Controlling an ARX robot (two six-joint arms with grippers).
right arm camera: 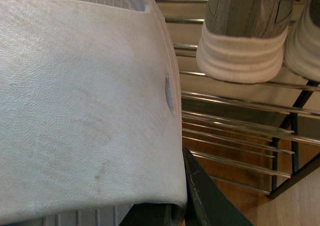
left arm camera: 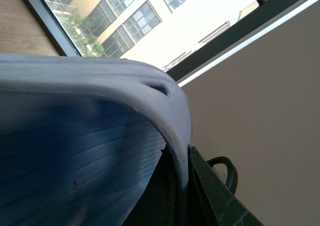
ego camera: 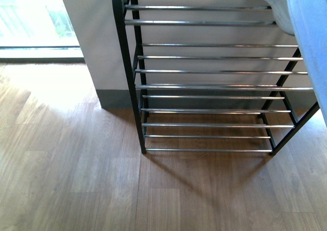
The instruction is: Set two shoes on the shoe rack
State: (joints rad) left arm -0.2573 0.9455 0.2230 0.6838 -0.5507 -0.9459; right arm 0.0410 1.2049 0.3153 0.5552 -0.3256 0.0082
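Right jaws clenched on right slide (right arm camera: 85, 96), hanging at the shoe rack's (ego camera: 204, 85) right end near the sneakers (right arm camera: 245, 31). Left jaws grip left slide (left arm camera: 75, 151), rack barely seen there. We judge right arm nearer; bare rods (ego camera: 204, 58) lie below, leftward.

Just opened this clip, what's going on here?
Both arms are carrying slides. The left gripper is closed on one pale slide, held up near a window. The right gripper holds the other slide close in front of the shoe rack. The grey sneakers already sit on an upper tier. Neither slide is on the rack yet.
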